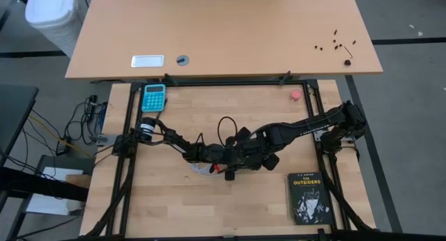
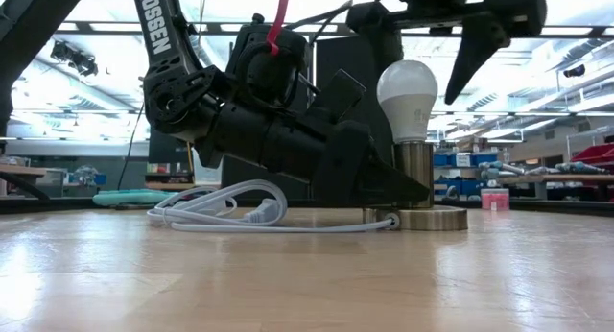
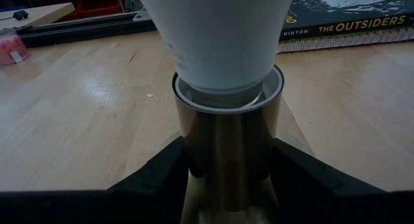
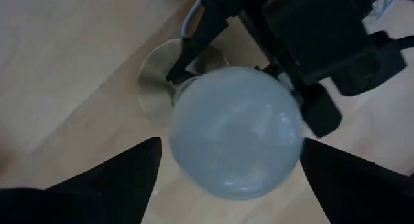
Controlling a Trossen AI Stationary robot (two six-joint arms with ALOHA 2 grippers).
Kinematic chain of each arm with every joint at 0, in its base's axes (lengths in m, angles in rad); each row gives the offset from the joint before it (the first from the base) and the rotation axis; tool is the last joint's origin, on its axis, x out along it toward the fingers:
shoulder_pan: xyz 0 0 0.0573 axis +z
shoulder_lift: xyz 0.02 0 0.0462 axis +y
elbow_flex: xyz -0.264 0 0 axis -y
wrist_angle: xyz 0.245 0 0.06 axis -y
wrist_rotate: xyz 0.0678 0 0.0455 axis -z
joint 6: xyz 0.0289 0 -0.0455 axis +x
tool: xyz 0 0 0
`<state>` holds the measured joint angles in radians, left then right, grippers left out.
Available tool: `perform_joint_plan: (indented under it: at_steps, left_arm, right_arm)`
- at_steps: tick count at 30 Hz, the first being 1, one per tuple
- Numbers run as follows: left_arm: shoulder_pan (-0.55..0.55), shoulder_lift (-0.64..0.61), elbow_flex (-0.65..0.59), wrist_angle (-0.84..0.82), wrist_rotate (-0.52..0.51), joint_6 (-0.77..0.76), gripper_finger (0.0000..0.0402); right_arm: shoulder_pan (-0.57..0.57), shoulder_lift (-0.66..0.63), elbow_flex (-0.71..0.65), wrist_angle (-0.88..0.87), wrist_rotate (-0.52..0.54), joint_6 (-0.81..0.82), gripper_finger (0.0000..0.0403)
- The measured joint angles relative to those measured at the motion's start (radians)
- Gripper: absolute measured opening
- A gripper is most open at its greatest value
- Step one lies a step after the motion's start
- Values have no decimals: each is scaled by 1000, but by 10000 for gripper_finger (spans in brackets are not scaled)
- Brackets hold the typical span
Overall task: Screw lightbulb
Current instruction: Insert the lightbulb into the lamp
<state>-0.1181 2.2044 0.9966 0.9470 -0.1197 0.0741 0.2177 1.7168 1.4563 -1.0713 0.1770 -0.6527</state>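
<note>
The white frosted lightbulb (image 2: 407, 90) stands upright with its base in a brass socket (image 2: 414, 174), which rises from a round disc (image 2: 427, 218) on the wooden table. My left gripper (image 2: 384, 188) reaches in level from the table's left and is shut on the socket. My right gripper (image 4: 231, 146) hangs above the bulb, pointing down and open. One finger (image 4: 123, 179) stands on each side of the bulb's dome (image 4: 236, 130), apart from it. In the high view both grippers meet near the table's middle (image 1: 240, 156). My left gripper pinches the socket's brass cylinder (image 3: 226, 153) between its two fingers (image 3: 162, 179), one on each side, below the rim where the bulb enters. The fingers come level from the table's left. The socket stays upright with its disc on the table.
The socket's white cord (image 2: 221, 212) lies coiled on the table beside my left gripper. A black book (image 1: 308, 198) lies at the near right, a blue calculator (image 1: 154, 97) at the far left, a small pink round object (image 1: 296, 95) at the far right.
</note>
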Motion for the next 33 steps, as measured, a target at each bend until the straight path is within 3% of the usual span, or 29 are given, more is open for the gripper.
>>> perform_joint_plan:
  at_steps: [14,30,33]
  left_arm:
    - [1,0,0,0,20,1,195]
    - [12,0,0,-6,19,-25,195]
    - [12,0,0,-7,19,-25,195]
  right_arm:
    - [-38,0,-43,86,-86,-241,373]
    - [-22,5,-47,125,-67,-161,370]
    - [-22,17,-47,85,-10,-136,365]
